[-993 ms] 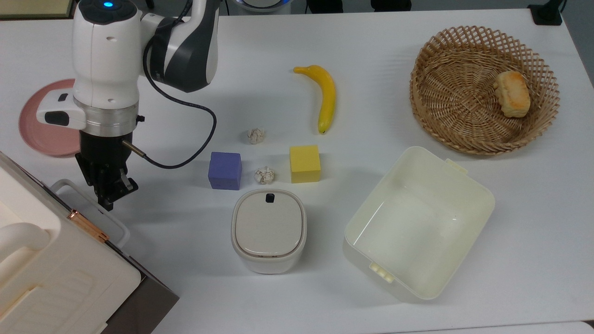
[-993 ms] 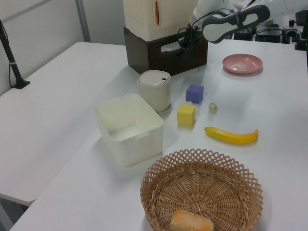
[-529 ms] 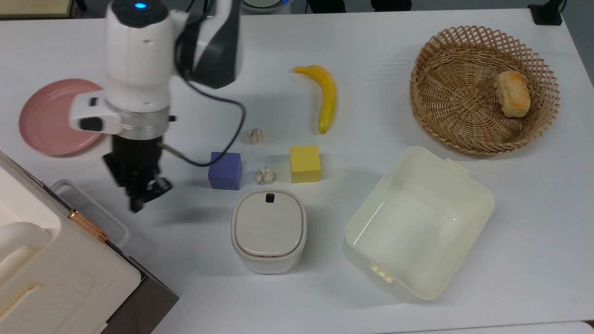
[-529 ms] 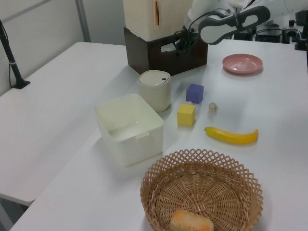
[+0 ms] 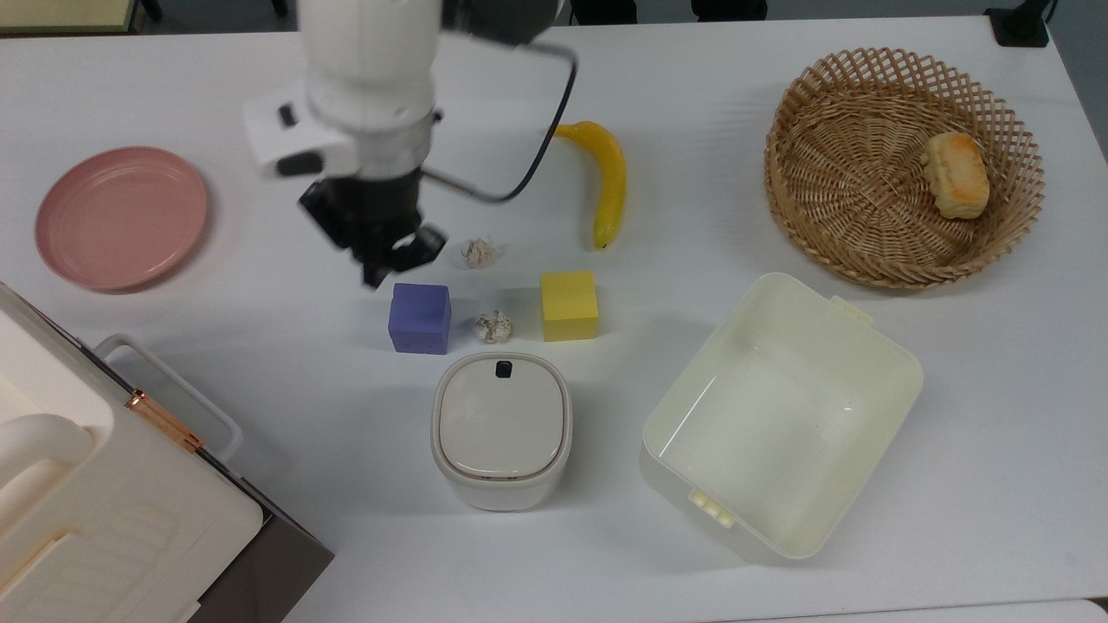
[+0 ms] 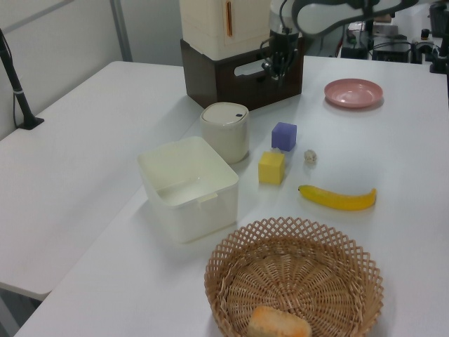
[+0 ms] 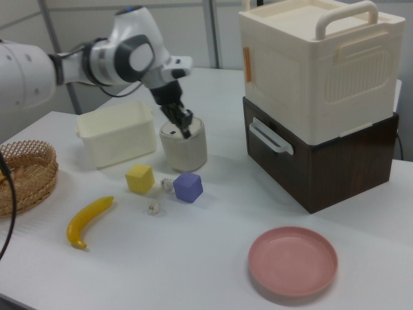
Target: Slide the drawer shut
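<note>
**Robot gripper above the table, well apart from a shut drawer**

The drawer [image 7: 310, 165], dark brown with a white loop handle [image 7: 266, 139], sits flush under a cream-white cabinet [image 7: 316, 71] at the right view's right. In the top view it lies in the lower left corner, its handle [image 5: 164, 394] jutting over the white table [image 5: 779, 588].

The Franka arm's gripper [image 5: 387, 260] hangs near the table's middle, pointing down, just above a purple cube [image 5: 420, 317] in the top view. Its fingers are closed. In the right view the gripper [image 7: 182, 126] appears in front of a small lidded white bin [image 7: 184, 147].

Near the purple cube sit a yellow cube [image 5: 569, 305] and two small crumpled paper balls [image 5: 492, 326]. A banana [image 5: 608, 180], a pink plate [image 5: 119, 216], an open cream tub [image 5: 779, 415] and a wicker basket [image 5: 866, 216] holding a bread roll [image 5: 954, 175] are spread across the table.
</note>
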`<state>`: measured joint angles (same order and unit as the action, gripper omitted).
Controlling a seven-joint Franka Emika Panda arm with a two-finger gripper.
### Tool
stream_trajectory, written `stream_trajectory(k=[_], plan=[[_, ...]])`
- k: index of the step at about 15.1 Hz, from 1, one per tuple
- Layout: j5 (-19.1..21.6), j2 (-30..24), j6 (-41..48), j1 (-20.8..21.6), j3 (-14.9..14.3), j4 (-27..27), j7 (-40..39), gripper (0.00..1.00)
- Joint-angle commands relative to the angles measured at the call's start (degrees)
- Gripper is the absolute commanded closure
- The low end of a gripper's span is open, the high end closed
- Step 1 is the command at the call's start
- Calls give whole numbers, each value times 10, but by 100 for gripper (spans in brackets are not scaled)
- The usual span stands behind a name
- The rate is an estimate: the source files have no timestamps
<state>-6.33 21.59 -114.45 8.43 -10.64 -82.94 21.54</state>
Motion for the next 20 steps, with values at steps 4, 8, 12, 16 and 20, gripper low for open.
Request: stream_trajectory(k=[4, 8, 12, 16, 20], plan=[[6, -116, 74, 35, -8, -106, -66, 100], [20, -161, 127, 30, -8, -107, -133, 99], [58, -207, 187, 19, -9, -105, -210, 82], [58, -213, 191, 26, -9, -106, -203, 24], [57, -217, 205, 26, -8, -103, -202, 0]])
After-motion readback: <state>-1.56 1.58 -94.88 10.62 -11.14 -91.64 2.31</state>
